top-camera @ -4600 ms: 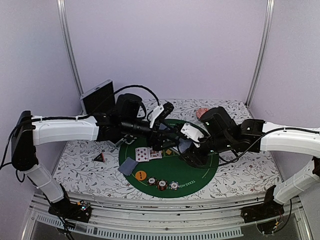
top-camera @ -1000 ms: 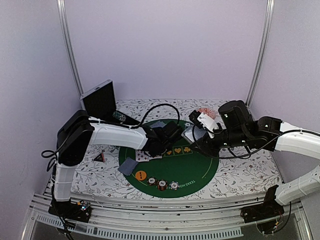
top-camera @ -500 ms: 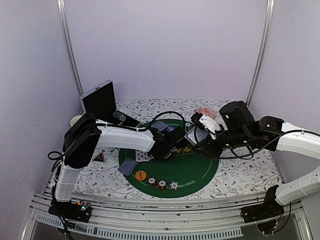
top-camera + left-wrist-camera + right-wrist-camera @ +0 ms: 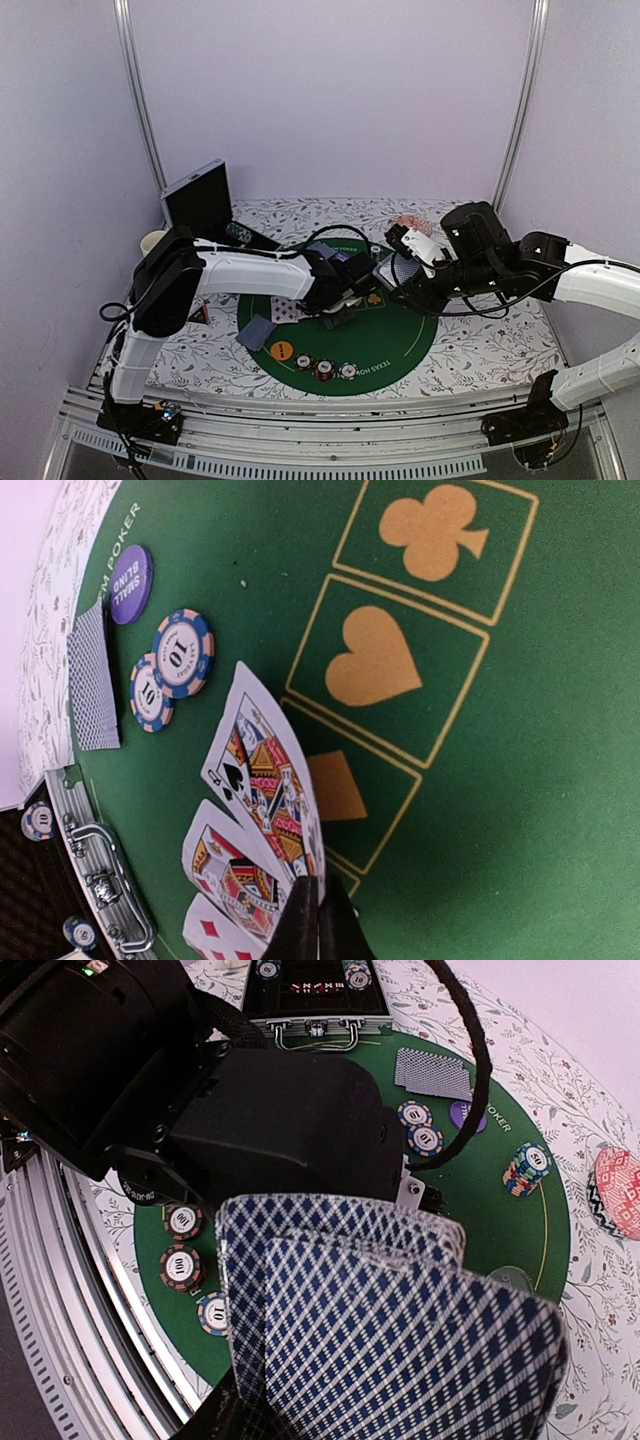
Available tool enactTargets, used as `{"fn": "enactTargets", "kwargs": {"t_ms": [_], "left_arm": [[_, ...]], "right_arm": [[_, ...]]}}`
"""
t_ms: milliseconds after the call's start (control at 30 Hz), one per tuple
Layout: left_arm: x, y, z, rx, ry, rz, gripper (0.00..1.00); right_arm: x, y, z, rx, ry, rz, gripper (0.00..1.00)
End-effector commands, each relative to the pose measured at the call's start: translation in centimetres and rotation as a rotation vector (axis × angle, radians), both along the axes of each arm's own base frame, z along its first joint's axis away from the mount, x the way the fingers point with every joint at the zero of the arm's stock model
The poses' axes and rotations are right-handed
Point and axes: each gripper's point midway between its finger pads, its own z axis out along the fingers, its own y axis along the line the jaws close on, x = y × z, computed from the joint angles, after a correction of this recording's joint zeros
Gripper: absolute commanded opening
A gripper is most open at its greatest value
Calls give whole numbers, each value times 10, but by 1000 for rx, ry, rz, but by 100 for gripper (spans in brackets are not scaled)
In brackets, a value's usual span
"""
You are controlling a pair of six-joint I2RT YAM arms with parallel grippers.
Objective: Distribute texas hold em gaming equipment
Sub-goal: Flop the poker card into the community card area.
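Right gripper (image 4: 397,268) tight on fanned blue-backed cards (image 4: 400,1330), backs toward wrist camera, long axes away from gripper.

On the right wrist view, the fan of blue diamond-backed playing cards (image 4: 400,1330) runs off the bottom edge and hides the fingers of my right gripper (image 4: 398,272). On the left wrist view, only the dark tips of my left gripper (image 4: 318,922) show at bottom centre. I cannot tell whether they pinch the face-up court cards (image 4: 255,810), which are cut off there.
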Motion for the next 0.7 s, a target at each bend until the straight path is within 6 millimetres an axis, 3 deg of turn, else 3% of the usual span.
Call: {"fn": "enactTargets", "kwargs": {"t_ms": [0,533,667], "left_arm": [[-22,-16,-17,3,70,-29,0],[-29,-37,-22,-79,155,-3,0],[-34,-42,-19,-108,184,-12,19]], "right_arm": [[2,7,13,59,-28,10,45],[1,6,11,53,-27,11,44],[1,5,12,55,-29,11,45]]}}
